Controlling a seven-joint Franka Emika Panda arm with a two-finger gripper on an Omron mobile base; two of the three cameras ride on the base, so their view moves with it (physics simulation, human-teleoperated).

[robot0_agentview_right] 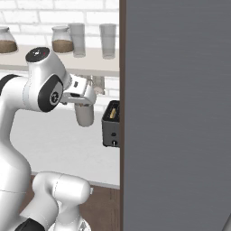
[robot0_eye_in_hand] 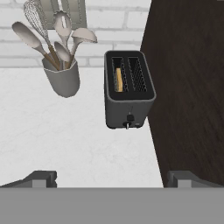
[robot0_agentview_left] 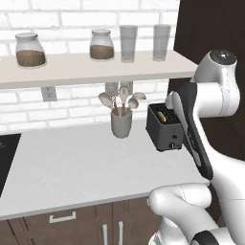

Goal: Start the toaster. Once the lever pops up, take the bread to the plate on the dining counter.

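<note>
While the bread point(robot0_eye_in_hand: 118, 79) sits low in the toaster point(robot0_eye_in_hand: 128, 89), the gripper point(robot0_eye_in_hand: 111, 181) hangs wide open above, apart; starting and carrying both remain.

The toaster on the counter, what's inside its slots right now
In the hand view, the toaster holds one golden slice of bread standing in its left slot; the right slot looks empty. The slice's lower part is hidden down inside the slot.

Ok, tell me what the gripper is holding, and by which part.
Nothing. The gripper is open, above the counter and short of the toaster; the bread sits in a slot.
</note>
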